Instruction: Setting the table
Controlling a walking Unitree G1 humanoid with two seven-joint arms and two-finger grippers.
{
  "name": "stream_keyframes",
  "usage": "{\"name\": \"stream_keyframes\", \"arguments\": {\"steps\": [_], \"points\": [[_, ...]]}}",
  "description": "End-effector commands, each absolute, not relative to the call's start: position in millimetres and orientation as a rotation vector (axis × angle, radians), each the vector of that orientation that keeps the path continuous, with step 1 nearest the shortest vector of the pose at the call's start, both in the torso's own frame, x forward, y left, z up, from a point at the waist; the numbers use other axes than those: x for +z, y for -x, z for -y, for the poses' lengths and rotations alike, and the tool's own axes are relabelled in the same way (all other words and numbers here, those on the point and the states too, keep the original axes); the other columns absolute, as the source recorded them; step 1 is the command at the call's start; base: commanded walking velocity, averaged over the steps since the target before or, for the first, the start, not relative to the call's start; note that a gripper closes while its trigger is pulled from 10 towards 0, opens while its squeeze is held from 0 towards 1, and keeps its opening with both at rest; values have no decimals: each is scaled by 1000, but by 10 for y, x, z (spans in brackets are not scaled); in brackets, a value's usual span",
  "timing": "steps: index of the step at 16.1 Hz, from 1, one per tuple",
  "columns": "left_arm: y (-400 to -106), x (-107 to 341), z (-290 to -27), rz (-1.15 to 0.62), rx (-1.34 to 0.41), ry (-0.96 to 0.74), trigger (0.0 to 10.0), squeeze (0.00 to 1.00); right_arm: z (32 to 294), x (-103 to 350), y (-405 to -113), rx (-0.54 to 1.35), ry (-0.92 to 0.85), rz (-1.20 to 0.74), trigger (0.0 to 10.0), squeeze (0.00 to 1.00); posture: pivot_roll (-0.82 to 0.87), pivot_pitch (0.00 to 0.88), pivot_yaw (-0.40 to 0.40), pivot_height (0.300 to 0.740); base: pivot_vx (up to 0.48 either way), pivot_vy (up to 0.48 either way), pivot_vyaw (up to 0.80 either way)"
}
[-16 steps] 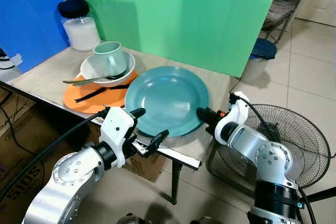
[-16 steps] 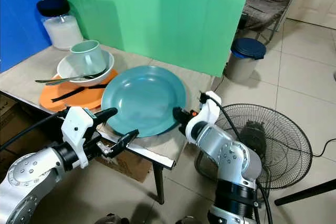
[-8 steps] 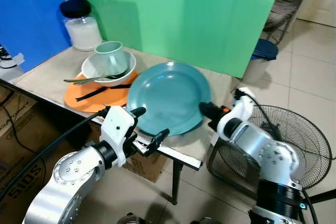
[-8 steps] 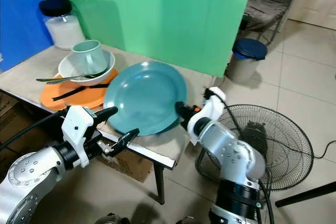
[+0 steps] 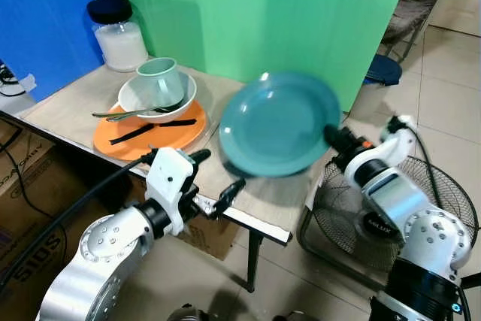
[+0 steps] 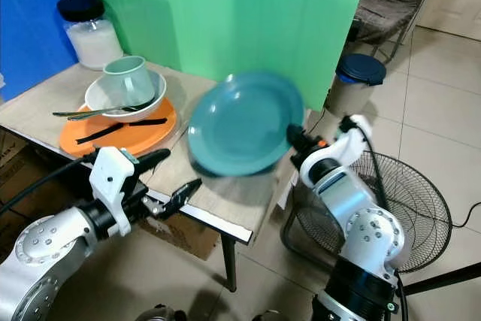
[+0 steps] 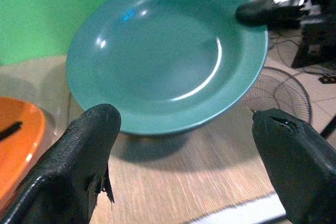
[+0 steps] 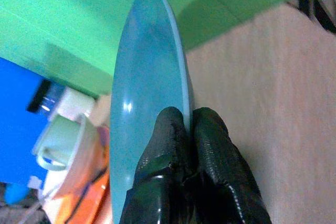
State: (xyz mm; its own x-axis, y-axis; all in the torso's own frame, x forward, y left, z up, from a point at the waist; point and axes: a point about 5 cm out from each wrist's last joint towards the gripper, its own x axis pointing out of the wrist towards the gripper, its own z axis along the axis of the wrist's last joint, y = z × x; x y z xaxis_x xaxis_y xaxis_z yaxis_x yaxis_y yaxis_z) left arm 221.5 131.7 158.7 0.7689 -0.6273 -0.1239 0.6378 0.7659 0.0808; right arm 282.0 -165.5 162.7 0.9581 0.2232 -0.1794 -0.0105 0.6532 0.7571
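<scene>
Fingers [image 8: 173,145] of right gripper [image 8: 187,129]: pinched on rim of teal plate [image 5: 279,134], one each side, at plate's 3 o'clock edge in the eye views. Plate: held clear of table [image 5: 68,107], tilted, face toward the robot, blurred; shadow on tabletop beneath it.

Left gripper [image 5: 216,183]: fingers [image 7: 79,156] spread wide, holding nothing; sits at table's near edge, at 7 o'clock from plate, apart from it.

Orange plate [image 5: 150,129]: flat on table, at 9 o'clock from teal plate. Carries white bowl [image 5: 150,97], with pale green mug [image 5: 159,80] tipped inside it. Metal utensils [image 5: 124,114] lie across bowl's rim, handles pointing to 9 o'clock. Black utensils [image 5: 146,130] lie on orange plate's near part.

Jar [image 5: 116,34]: black lid, white contents; stands at table's far corner, at 11 o'clock from bowl.

Fan [image 5: 443,201]: on floor below right arm. Blue-lidded bin [image 5: 379,73]: on floor past table.
</scene>
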Motion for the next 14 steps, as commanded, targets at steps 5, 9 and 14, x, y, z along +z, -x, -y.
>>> {"name": "stream_keyframes", "arguments": {"steps": [5, 9, 14], "points": [[-2460, 1681, -1705, -28, -443, 71, 10000, 1000, 1689, 1875, -2705, 281, -871, -84, 0, 0, 68, 52, 22, 740, 0, 0, 0], [-2539, 1802, -1798, 8, -496, 436, 10000, 1000, 1614, 2011, -2590, 495, -852, -12, 0, 0, 74, 53, 25, 740, 0, 0, 0], [-2663, 1849, -1689, -62, -594, 599, 9098, 0, 1463, 2121, -2425, 698, -861, 24, 0, 0, 68, 53, 33, 740, 0, 0, 0]]}}
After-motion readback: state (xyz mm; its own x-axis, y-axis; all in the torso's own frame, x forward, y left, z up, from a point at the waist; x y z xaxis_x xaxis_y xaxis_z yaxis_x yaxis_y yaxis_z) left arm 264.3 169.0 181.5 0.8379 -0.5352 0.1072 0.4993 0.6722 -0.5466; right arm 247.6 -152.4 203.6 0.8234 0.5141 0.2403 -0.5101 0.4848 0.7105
